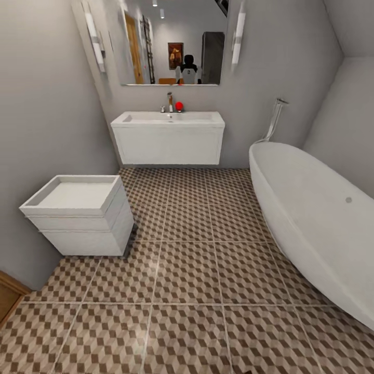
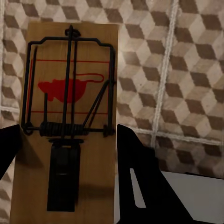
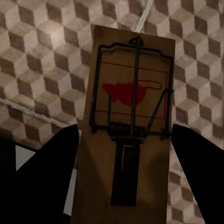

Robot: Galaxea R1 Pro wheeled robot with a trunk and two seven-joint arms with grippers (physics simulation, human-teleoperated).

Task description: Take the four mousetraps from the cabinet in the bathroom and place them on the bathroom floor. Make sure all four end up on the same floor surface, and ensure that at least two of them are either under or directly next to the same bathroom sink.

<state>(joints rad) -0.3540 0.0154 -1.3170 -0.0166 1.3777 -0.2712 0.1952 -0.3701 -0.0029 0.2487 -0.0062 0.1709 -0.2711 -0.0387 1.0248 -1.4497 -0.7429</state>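
A mousetrap (image 2: 70, 84), a light wooden board with a black wire spring and a red mouse print, sits between the dark fingers of my left gripper (image 2: 69, 135), which is shut on it above the bathroom floor (image 2: 186, 70). My right gripper (image 3: 125, 130) is likewise shut on a second mousetrap (image 3: 130, 88) over the cube-patterned bathroom floor (image 3: 37, 70). In the head view the white wall-hung sink (image 1: 169, 140) is on the far wall, with bare bathroom floor (image 1: 208, 291) beneath and in front of it. A sliver of orange-brown wood (image 1: 8, 298) at the lower left may be a door.
A white oval bathtub (image 1: 317, 218) runs along the right side. By the left wall stands a white square-edged cabinet (image 1: 78, 215). A mirror (image 1: 171, 41) is above the basin, with a tap (image 1: 169, 102) and a small red object (image 1: 179, 106) on the basin's back ledge.
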